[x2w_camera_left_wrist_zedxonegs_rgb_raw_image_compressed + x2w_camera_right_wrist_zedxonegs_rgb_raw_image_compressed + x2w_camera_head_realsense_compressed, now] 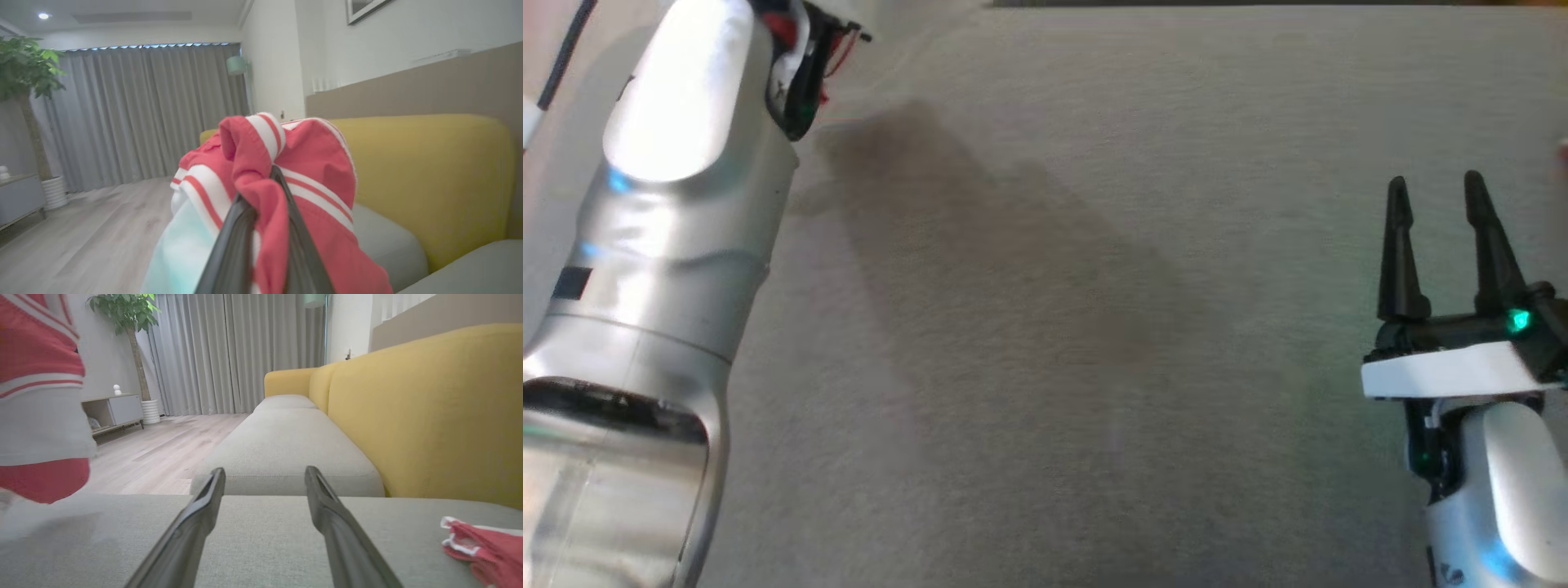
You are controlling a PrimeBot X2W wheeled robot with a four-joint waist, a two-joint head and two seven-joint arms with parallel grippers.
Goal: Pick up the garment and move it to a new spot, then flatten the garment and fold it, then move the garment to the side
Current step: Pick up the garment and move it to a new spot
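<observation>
The left tool (274, 174) is clenching a bunched fold of the red-and-white striped garment (314, 163), holding it clear of the grey sofa cushion (1045, 343) with the rest hanging down. The right tool (1435, 184) is hovering low over the cushion, fingers spread and holding nothing. From there the garment is hanging up and to its left, so the left arm looks to be doing the carrying.

Fabrics and hard finishes
Soft red-and-white garment (318, 163) cloth; matt, coarse-woven grey seat cushion (1094, 327); glossy silver left forearm (678, 229); smooth pale wood-look floor (163, 449).
</observation>
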